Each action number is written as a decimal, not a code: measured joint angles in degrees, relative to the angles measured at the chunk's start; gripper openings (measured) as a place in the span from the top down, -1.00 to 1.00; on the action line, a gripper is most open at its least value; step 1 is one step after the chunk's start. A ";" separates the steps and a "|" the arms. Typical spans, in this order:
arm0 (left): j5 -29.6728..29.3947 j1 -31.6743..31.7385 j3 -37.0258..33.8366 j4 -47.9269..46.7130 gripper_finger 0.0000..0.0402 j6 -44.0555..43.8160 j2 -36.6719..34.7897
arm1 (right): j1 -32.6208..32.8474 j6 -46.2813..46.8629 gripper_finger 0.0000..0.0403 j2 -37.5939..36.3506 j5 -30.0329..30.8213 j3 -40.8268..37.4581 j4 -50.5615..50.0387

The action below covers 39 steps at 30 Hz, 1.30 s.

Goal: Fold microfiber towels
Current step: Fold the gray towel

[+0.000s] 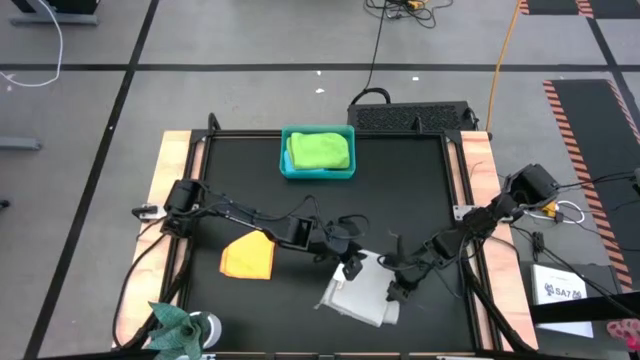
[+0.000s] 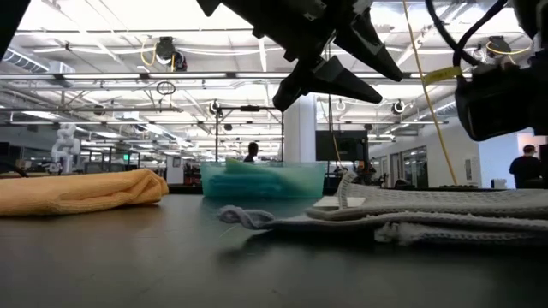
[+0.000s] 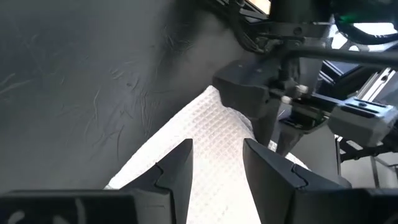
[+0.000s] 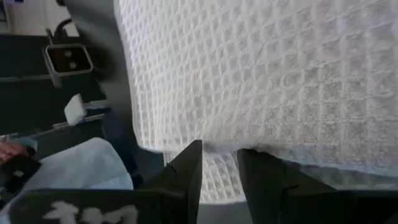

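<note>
High view: both hands, left hand (image 1: 352, 268) and right hand (image 1: 397, 290), hover open over the light grey towel (image 1: 362, 297).

1. The left arm reaches from the desk's left edge toward the near middle, its links stretched low and bent at the elbow.
2. The left tool (image 1: 352, 268) hangs near the desk's near centre, pointing down and to the right; its two dark fingers (image 3: 177, 171) stand apart with a clear gap between them.
3. The right arm comes in from the right edge, angled toward the near middle.
4. The right tool (image 1: 400, 290) sits just right of the left tool, close but apart from it; its fingers (image 4: 186, 168) show a narrow gap.
</note>
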 joint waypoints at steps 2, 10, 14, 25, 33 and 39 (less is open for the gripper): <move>0.02 0.00 0.00 -0.02 0.30 0.70 0.02 | -1.07 -0.14 0.53 0.00 0.19 0.00 -0.46; 3.12 0.98 0.00 0.01 0.30 0.96 0.02 | -6.94 -4.85 0.53 0.00 -0.76 0.00 -2.03; 4.17 1.28 0.00 0.01 0.30 0.96 0.04 | -7.79 -5.97 0.61 0.00 -3.39 0.00 -2.07; 4.52 1.73 0.00 0.01 0.30 0.91 0.04 | -7.79 -6.01 0.98 -0.89 -3.63 0.00 -2.29; 4.52 1.64 0.00 -0.05 0.30 0.86 0.05 | -7.83 -5.05 0.99 -8.74 -4.87 -0.02 -7.13; 4.56 0.93 0.00 -1.13 0.30 2.27 0.06 | -7.50 -5.47 1.00 -14.97 -6.15 0.00 -22.24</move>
